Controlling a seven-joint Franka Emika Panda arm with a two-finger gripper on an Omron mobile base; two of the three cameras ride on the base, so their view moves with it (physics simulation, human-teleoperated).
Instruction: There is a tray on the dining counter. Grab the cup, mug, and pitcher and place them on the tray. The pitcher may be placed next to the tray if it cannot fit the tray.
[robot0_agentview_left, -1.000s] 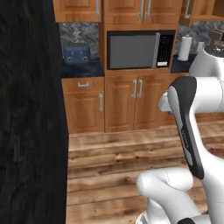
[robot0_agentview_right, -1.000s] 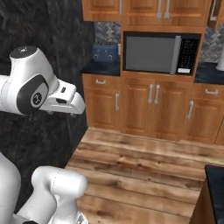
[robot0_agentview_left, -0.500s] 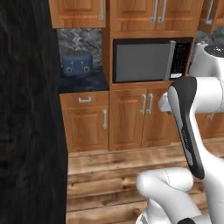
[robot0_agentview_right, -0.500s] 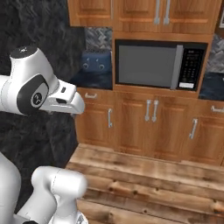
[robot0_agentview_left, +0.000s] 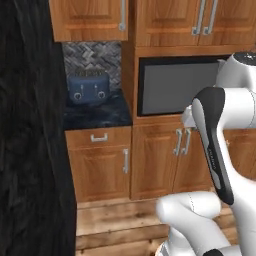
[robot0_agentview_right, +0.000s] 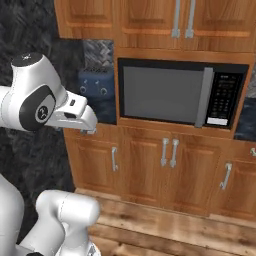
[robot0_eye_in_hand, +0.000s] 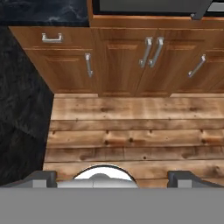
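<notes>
Gripper (robot0_eye_in_hand: 112, 177) hangs over bare plank floor (robot0_eye_in_hand: 131, 135), its two dark tips far apart and nothing between them, so it is released and empty; none of the cup, mug, pitcher or tray can be placed from these frames. Against the microwave (robot0_agentview_right: 170, 95) as landmark: it has swelled and slid toward centre over the last second, so the base has driven closer to that wall, not the things; the blue toaster (robot0_agentview_left: 88, 86) sits left of it on a black-topped counter (robot0_agentview_left: 97, 116); cabinet doors (robot0_agentview_right: 165, 167) stand below it; a black marbled mass (robot0_agentview_left: 30, 130) rises far left. Judged so, this is transit; no item is fetched yet.
</notes>
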